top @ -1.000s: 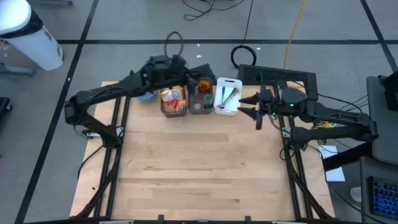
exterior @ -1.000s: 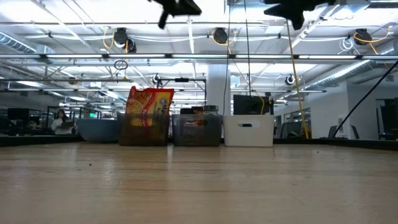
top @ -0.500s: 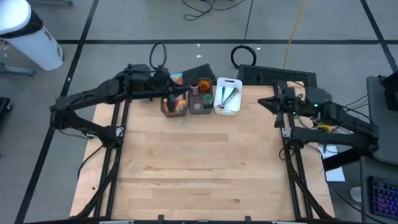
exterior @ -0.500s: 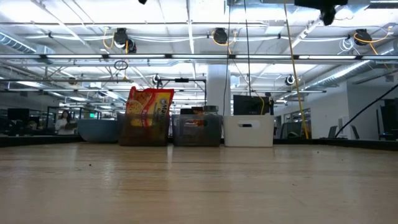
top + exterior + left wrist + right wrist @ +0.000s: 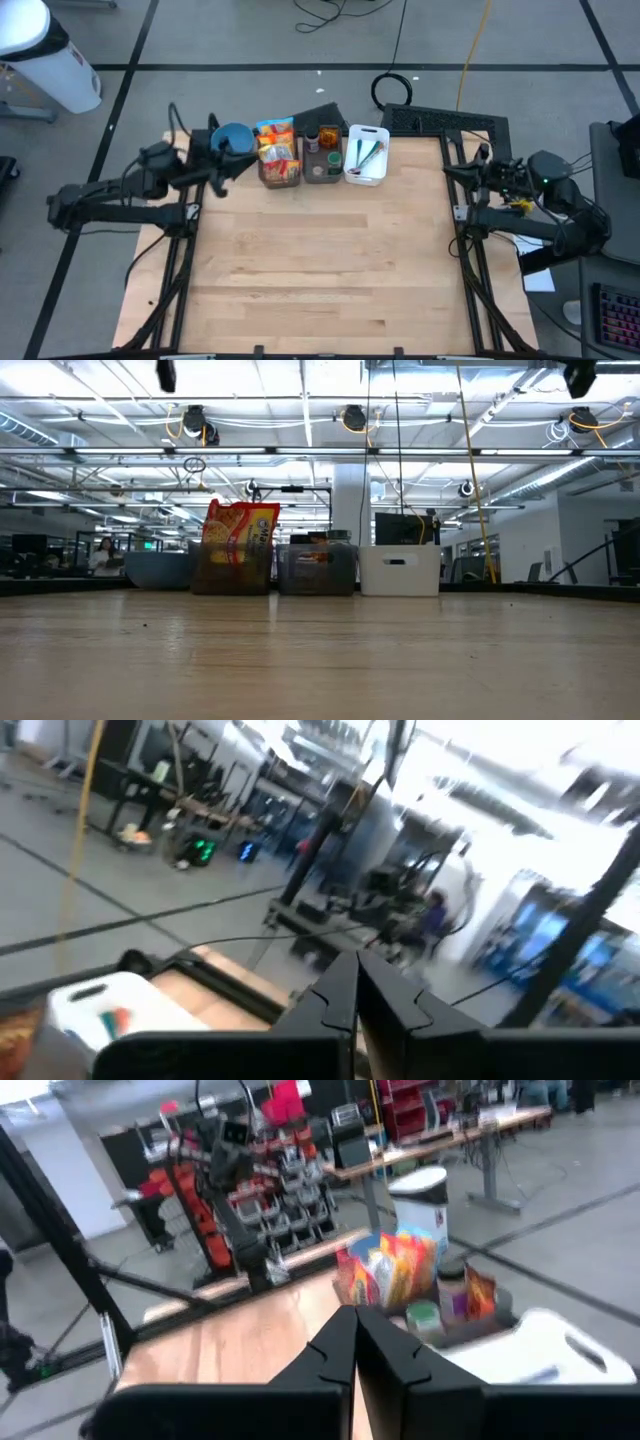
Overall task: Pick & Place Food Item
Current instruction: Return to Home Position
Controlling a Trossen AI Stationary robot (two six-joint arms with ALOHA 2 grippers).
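Note:
A yellow-and-orange snack bag (image 5: 277, 146) stands upright in a clear bin (image 5: 281, 173) at the table's far edge; it also shows in the low view as the snack bag (image 5: 240, 532). My left gripper (image 5: 243, 166) is shut and empty, just left of that bin, beside a blue bowl (image 5: 232, 138). My right gripper (image 5: 447, 170) is shut and empty at the table's far right edge. In the wrist views both grippers, left (image 5: 355, 988) and right (image 5: 352, 1335), show closed fingers with nothing between them.
A second clear bin (image 5: 322, 160) holding jars and a white bin (image 5: 366, 156) with utensils stand in a row right of the snack bin. The bare wooden tabletop (image 5: 320, 260) stretches toward the near edge. A keyboard (image 5: 445, 120) lies off the table's right side, toward the near right corner.
Both arms have drawn back from the bins. My left gripper has moved from above the snack bin toward the table's left edge. My right gripper has moved away from the white bin toward the right edge and has shut. The bins and bag stay where they were.

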